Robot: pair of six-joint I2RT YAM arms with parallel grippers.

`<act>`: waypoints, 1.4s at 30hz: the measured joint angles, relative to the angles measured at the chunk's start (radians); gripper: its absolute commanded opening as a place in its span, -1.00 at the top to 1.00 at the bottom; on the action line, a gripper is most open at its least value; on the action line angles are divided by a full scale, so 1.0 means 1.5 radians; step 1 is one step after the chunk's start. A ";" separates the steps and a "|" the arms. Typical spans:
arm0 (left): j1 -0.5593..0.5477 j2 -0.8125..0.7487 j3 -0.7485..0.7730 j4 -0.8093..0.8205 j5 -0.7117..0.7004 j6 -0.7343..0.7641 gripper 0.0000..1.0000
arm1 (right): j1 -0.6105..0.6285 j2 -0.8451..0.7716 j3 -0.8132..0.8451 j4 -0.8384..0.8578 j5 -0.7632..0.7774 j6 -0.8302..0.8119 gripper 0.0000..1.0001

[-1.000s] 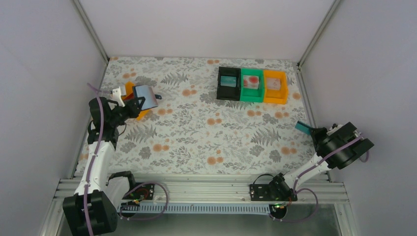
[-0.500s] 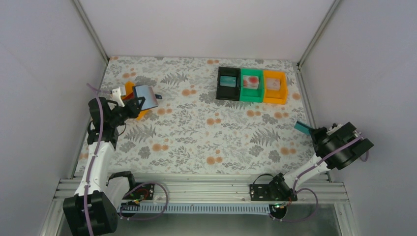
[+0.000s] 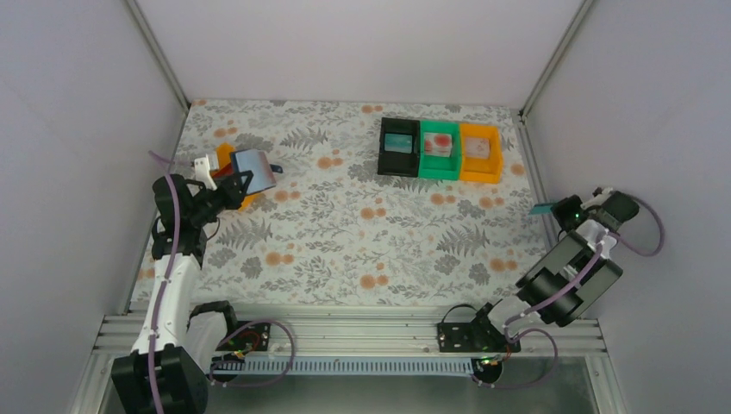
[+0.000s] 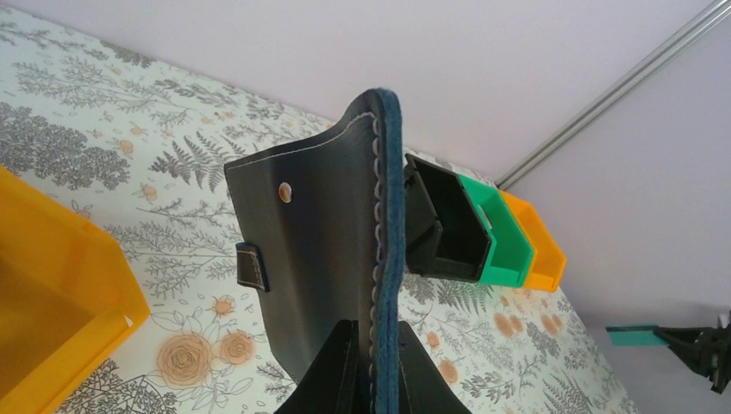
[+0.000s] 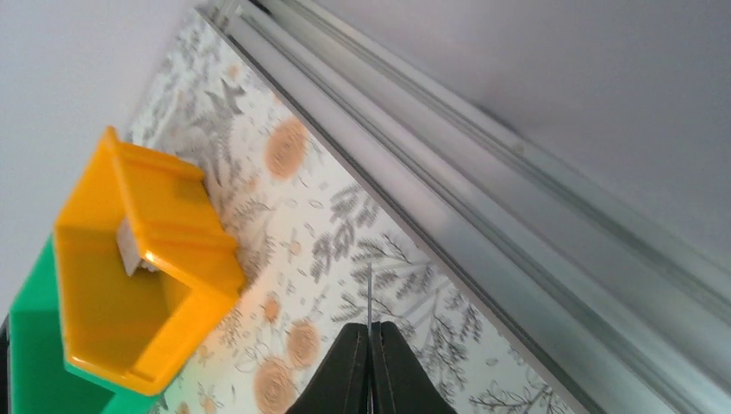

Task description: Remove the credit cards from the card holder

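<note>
Progress looks partial: the right gripper [image 5: 369, 332] pinches one teal card [image 3: 541, 209] near the right edge of the table [image 3: 345, 228], the left gripper [image 4: 372, 345] clamps the card holder [image 4: 315, 250] aloft at the left, and any cards left inside are hidden.

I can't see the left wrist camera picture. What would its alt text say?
The left gripper clamps a navy card holder upright, edge toward the camera, over a floral table. Behind it sits a row of three bins; far right, the right gripper holds a teal card.
</note>
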 measured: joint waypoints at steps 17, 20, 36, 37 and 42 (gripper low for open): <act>-0.133 0.063 -0.063 0.052 0.043 -0.031 0.95 | 0.156 -0.195 0.099 -0.077 0.041 0.023 0.92; -0.206 0.153 -0.036 0.072 0.062 -0.027 0.95 | 0.202 -0.209 0.117 -0.089 0.037 0.024 0.92; -0.292 0.391 -0.062 0.136 -0.017 -0.019 0.19 | 0.518 -0.213 0.173 -0.146 0.031 0.060 0.92; -0.292 0.391 -0.062 0.132 -0.032 -0.015 0.01 | 0.532 -0.209 0.180 -0.146 0.033 0.061 0.92; -0.246 0.367 -0.077 0.078 -0.135 -0.032 -0.28 | 0.609 -0.167 0.236 -0.150 0.047 0.070 0.92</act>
